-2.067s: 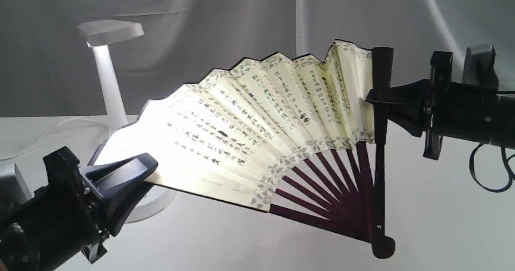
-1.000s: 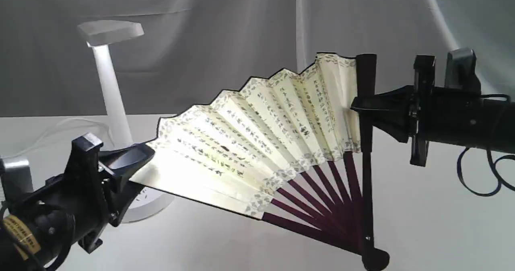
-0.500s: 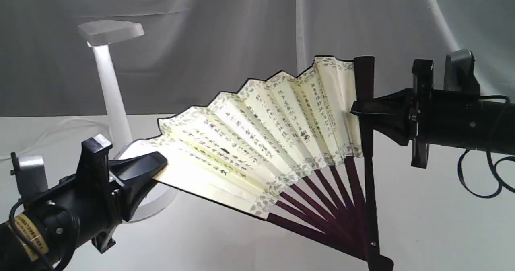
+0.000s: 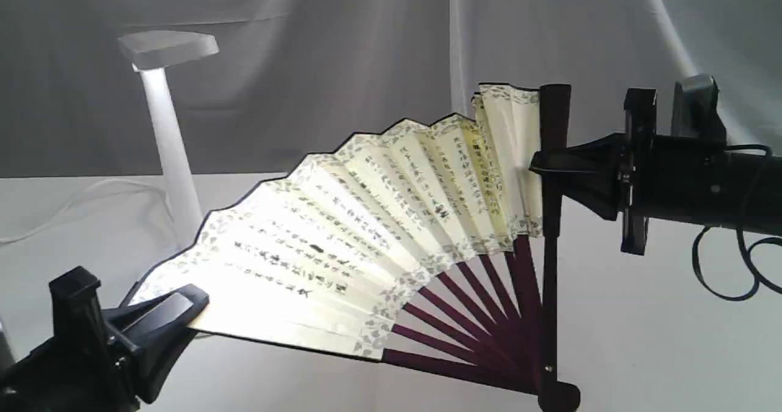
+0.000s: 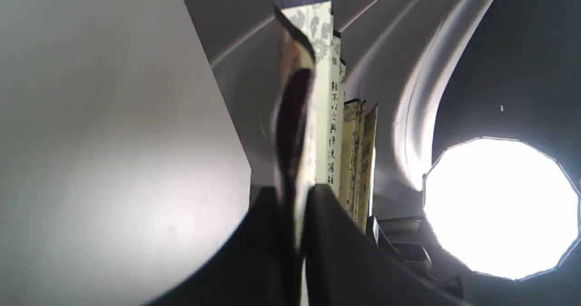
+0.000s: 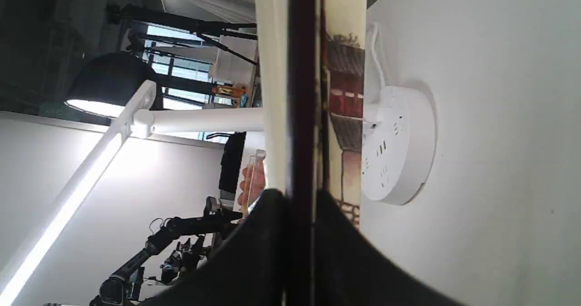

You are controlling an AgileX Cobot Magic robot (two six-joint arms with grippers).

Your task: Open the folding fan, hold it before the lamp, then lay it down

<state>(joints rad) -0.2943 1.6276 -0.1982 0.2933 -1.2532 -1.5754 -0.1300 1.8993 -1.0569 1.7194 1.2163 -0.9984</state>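
The folding fan [image 4: 342,241] is spread wide above the table, its cream leaf with black calligraphy facing the exterior view and its maroon ribs [image 4: 482,314] meeting at the pivot low on the right. My left gripper [image 4: 183,305] is shut on the fan's lower left guard, seen edge-on as the fan [image 5: 313,115] between the fingers. My right gripper [image 4: 540,164] is shut on the upright right guard [image 6: 302,92]. The white lamp [image 4: 165,112] stands behind the fan's left part, its base hidden in the exterior view; the round base [image 6: 399,147] shows in the right wrist view.
A white cord [image 4: 73,204] runs from the lamp over the white table [image 4: 641,314] at the left. Grey cloth [image 4: 342,57] hangs behind. A bright studio light [image 5: 499,206] fills part of the left wrist view. The right arm's black cable [image 4: 727,265] loops at the far right.
My left gripper has swung down and to the left with its guard, spreading the fan wider and covering the lamp's base. The right gripper has barely moved.
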